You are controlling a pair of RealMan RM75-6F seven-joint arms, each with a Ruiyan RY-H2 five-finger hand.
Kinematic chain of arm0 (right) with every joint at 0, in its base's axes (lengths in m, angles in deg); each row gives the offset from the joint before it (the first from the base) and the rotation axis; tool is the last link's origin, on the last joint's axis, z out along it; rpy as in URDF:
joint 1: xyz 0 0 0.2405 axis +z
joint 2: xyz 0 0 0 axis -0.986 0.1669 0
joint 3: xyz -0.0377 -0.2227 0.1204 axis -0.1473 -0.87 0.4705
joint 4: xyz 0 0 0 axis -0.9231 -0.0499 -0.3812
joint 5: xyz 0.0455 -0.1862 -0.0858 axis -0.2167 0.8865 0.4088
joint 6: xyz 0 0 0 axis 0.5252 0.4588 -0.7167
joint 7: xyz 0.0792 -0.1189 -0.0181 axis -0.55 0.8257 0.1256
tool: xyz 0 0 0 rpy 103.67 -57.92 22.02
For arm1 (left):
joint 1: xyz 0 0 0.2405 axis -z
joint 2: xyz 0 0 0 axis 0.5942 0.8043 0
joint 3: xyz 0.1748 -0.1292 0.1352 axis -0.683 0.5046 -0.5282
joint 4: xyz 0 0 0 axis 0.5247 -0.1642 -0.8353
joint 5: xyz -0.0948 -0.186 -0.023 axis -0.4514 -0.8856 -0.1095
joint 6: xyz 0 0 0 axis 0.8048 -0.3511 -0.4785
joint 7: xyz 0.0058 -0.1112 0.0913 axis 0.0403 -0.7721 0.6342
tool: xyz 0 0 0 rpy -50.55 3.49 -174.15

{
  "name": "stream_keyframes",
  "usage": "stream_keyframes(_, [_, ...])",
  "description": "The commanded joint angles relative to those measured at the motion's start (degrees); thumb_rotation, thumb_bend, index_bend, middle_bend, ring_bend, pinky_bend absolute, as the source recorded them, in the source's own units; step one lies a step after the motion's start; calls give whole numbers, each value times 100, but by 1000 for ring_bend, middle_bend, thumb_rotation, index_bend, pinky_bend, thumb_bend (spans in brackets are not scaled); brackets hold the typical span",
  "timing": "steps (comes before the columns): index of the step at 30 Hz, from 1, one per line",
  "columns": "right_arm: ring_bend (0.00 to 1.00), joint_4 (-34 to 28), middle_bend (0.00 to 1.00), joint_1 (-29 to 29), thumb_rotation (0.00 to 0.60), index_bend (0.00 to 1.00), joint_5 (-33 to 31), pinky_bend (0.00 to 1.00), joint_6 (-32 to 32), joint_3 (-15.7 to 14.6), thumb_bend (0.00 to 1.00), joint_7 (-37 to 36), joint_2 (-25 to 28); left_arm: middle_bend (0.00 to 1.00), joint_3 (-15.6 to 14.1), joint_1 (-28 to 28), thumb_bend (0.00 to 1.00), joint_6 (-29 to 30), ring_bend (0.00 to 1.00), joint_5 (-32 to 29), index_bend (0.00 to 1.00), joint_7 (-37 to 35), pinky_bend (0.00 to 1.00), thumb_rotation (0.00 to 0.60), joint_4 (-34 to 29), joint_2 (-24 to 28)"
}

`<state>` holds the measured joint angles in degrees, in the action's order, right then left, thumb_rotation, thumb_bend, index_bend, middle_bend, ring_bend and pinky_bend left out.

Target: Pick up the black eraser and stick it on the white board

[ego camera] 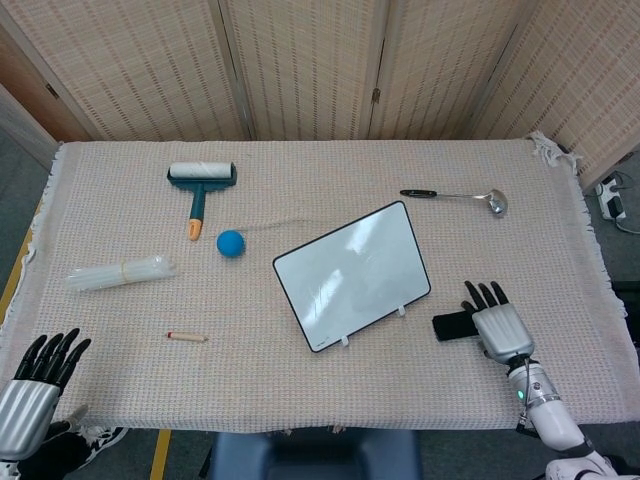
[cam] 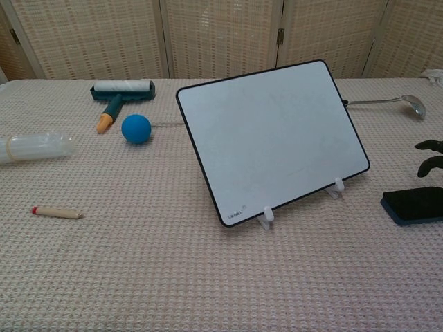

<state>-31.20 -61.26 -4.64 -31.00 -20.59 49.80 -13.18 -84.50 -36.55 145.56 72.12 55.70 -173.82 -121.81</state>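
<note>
The black eraser (ego camera: 452, 326) (cam: 413, 205) lies flat on the cloth just right of the white board (ego camera: 352, 275) (cam: 273, 140), which leans back on two small clips. My right hand (ego camera: 497, 324) hovers over the eraser's right end with fingers spread, covering part of it in the head view; in the chest view only its dark fingertips (cam: 429, 158) show at the right edge, above the eraser. My left hand (ego camera: 35, 390) is at the table's front left corner, fingers apart and empty.
A lint roller (ego camera: 202, 184), a blue ball (ego camera: 231, 243), a bundle of clear sticks (ego camera: 120, 272) and a small wooden peg (ego camera: 187, 337) lie on the left half. A metal ladle (ego camera: 458, 196) lies behind the board at right.
</note>
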Motion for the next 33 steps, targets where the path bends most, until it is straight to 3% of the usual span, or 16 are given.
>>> stream_keyframes(1, [0,183,0,112,600,245,-120,0,124,-23,307,-153,-147,0,55,8,189,-25,0,-86,0,43,0,600,-16,-28])
stream_keyframes(8, [0,351,0,246,600,263,-193,0,171,-116,309,-157,-305,0,59,31,188,-96,0,-140,0,13,0,600,-13,-18])
stream_keyframes(19, [55,538,70,314,600,585,-298,0,-144,-100,308,-164,-553,0,2,53,187,-172,0,-113,0,-12,0,600,-41,45])
stream_keyframes(28, [71,206,93,244,600,599,362,0,-838,-31,308,-841,-471,0,-16,60,187,-196,0,-120,0,-64,0,600,-89,89])
stream_keyframes(33, [73,423,78,257,600,599,857,0,-1597,220,308,-1157,-848,0,-15,70,187,-270,0,-229,0,-193,0,600,-148,165])
